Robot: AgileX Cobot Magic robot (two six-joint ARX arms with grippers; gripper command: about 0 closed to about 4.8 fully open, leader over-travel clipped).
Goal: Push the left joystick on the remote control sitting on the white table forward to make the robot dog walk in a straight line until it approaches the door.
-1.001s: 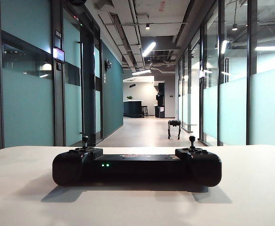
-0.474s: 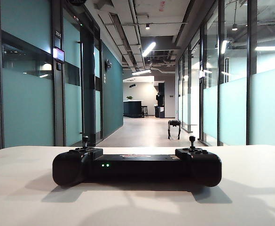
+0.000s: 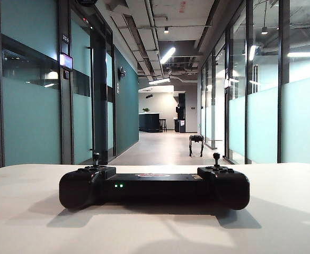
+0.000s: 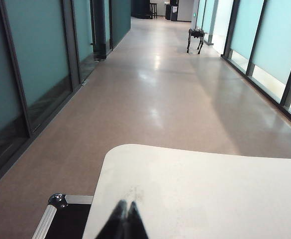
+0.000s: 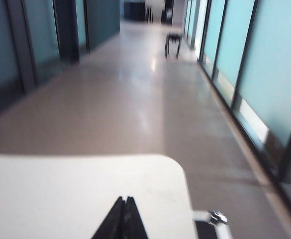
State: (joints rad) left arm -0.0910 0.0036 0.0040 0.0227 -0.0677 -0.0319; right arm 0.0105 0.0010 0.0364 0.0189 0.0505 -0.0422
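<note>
Remote control (image 3: 153, 188) lying crosswise on white surface (image 3: 282, 222), red-white logo unreadable, left joystick (image 3: 96, 157) upright, robot dog (image 3: 196, 144) down corridor, left tool (image 4: 125, 215) closed and empty, right tool (image 5: 124, 211) closed and empty.

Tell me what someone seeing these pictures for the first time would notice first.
The wide matte black remote control dominates the foreground, lying across the plain white table with two green lights glowing left of its middle. Behind it a long corridor of teal glass walls runs back, where the small dark four-legged robot dog stands by the right wall. The left gripper and right gripper sit shut by the table's far corners, holding nothing.
</note>
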